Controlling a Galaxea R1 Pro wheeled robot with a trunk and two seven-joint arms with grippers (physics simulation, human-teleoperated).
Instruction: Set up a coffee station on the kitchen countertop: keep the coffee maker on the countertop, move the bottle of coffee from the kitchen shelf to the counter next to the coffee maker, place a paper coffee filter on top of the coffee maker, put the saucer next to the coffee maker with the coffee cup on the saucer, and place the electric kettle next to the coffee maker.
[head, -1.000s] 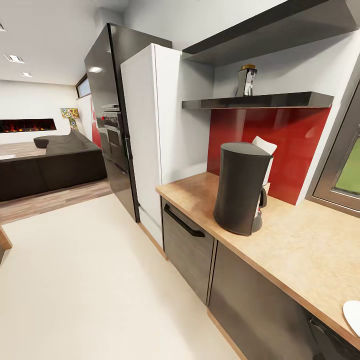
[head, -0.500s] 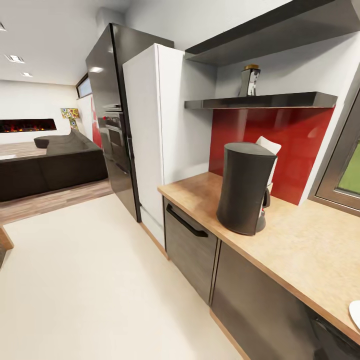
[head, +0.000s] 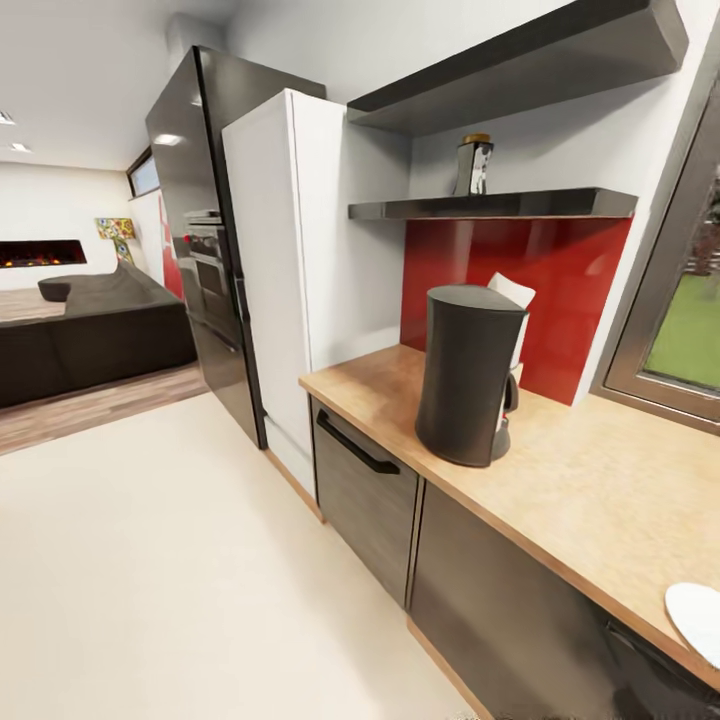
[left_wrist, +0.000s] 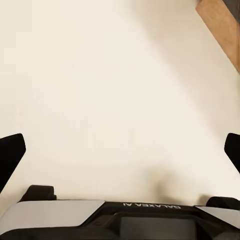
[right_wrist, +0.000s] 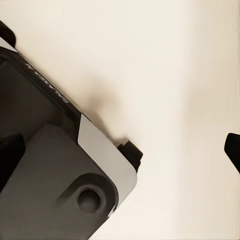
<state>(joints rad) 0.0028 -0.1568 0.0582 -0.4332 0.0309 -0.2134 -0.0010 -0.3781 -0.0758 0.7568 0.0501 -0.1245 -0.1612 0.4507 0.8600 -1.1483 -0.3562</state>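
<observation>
A home kitchen: a wooden worktop (head: 600, 490) over dark cupboards (head: 365, 490), a tall fridge (head: 275, 280), an oven (head: 205, 260), and a sofa (head: 90, 330) beyond.

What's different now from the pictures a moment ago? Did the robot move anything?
Nothing on the counter moved; the camera did. The whole head view shifted, so the coffee maker, the bottle of coffee on its shelf and the fridge sit a bit further left in the picture, and more of the window and the white saucer at the counter edge shows. Nothing was picked up or let go.
</observation>
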